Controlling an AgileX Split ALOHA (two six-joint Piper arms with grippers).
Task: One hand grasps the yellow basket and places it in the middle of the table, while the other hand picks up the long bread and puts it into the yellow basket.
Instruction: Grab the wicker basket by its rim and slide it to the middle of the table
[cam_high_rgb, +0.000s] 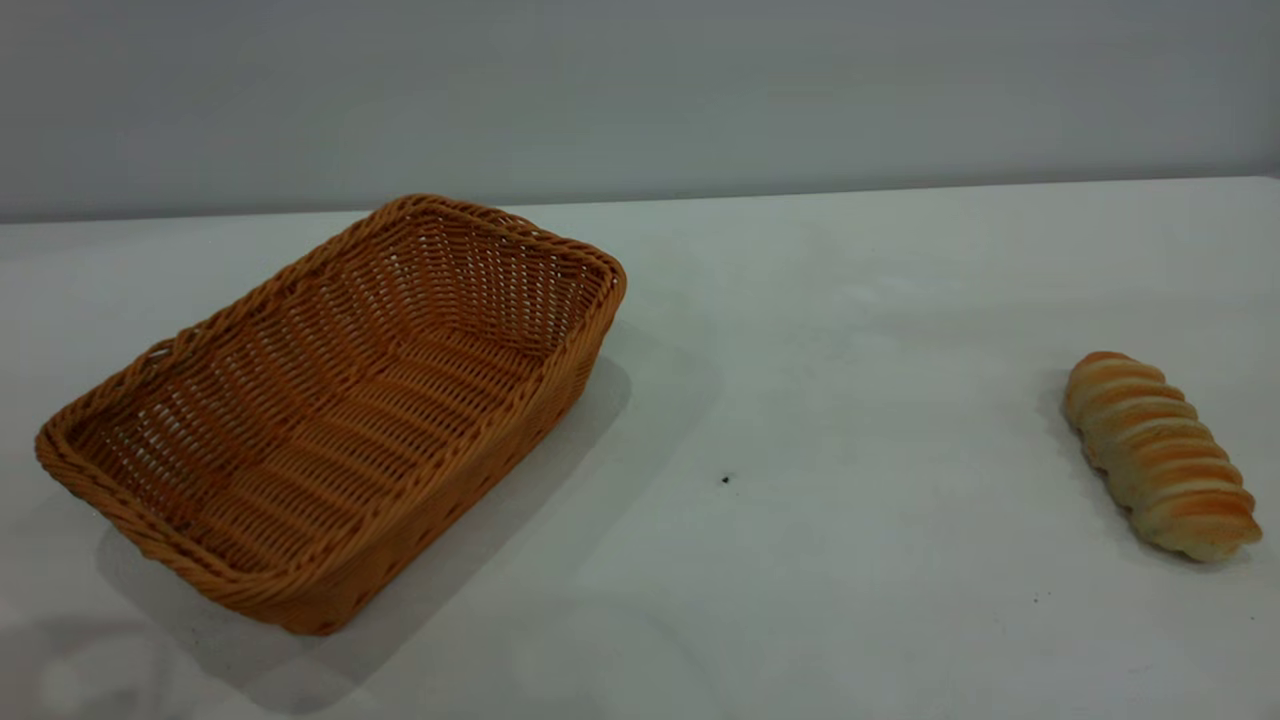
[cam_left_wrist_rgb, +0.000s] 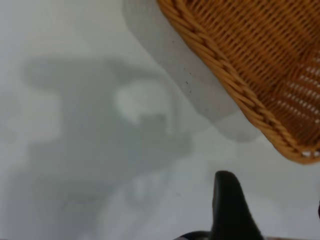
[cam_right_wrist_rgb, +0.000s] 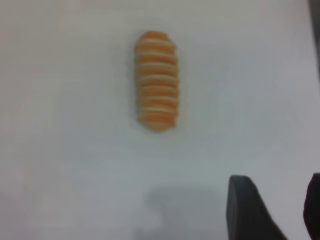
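The yellow basket (cam_high_rgb: 330, 410) stands empty on the left half of the white table (cam_high_rgb: 850, 400), set at a slant. The long bread (cam_high_rgb: 1160, 455) lies at the far right of the table. Neither arm shows in the exterior view. My left gripper (cam_left_wrist_rgb: 272, 200) hovers open and empty over bare table just beside a corner of the basket (cam_left_wrist_rgb: 260, 60), without touching it. My right gripper (cam_right_wrist_rgb: 277, 200) hovers open and empty over the table, with the bread (cam_right_wrist_rgb: 156, 80) lying some way ahead of its fingertips (cam_right_wrist_rgb: 242, 207).
A grey wall runs behind the table's far edge. A tiny dark speck (cam_high_rgb: 726, 480) marks the bare stretch of table between basket and bread. The left arm's shadow (cam_left_wrist_rgb: 105, 135) falls on the table beside the basket.
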